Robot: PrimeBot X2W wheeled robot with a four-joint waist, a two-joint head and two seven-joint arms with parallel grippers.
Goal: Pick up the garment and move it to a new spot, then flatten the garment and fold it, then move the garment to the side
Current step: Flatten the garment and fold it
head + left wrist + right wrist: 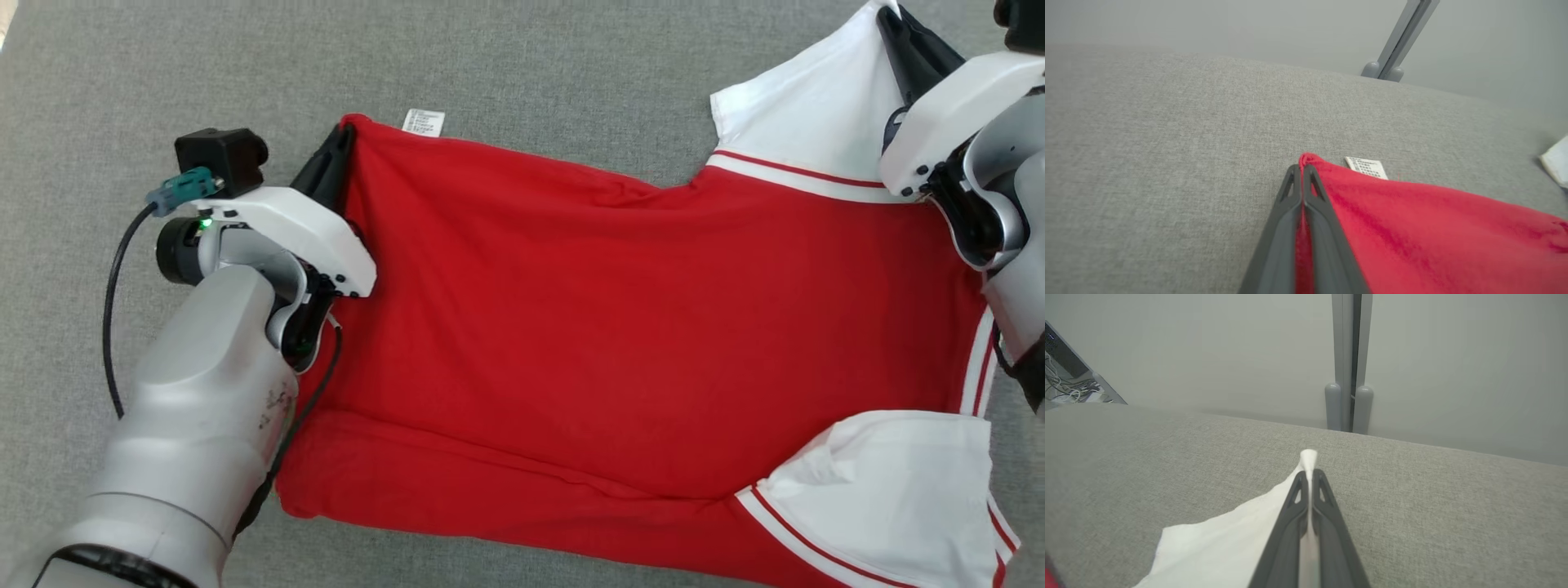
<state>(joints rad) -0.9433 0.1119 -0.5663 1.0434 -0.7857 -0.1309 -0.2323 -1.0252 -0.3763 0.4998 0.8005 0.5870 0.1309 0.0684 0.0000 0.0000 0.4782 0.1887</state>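
The garment point(620, 327) is a red shirt with white sleeves, spread sideways on the grey fabric surface. Its red body point(1433, 232) carries a white care label point(424, 122) at the far hem. My left gripper point(347, 135) is shut on the hem's far left corner; in the left wrist view point(1302, 168) red cloth is pinched between the two dark fingers. My right gripper point(886, 16) is shut on the tip of the far white sleeve point(804, 114). The right wrist view shows the sleeve point(1229, 547) clamped between the right gripper point(1310, 473), a white point poking past the tips.
The grey upholstered surface point(522, 57) stretches beyond the shirt on the far side and left. A second white sleeve point(890, 482) lies at the near right. A grey post point(1348, 359) stands against the wall behind the surface. A black cable point(110, 302) loops beside my left arm.
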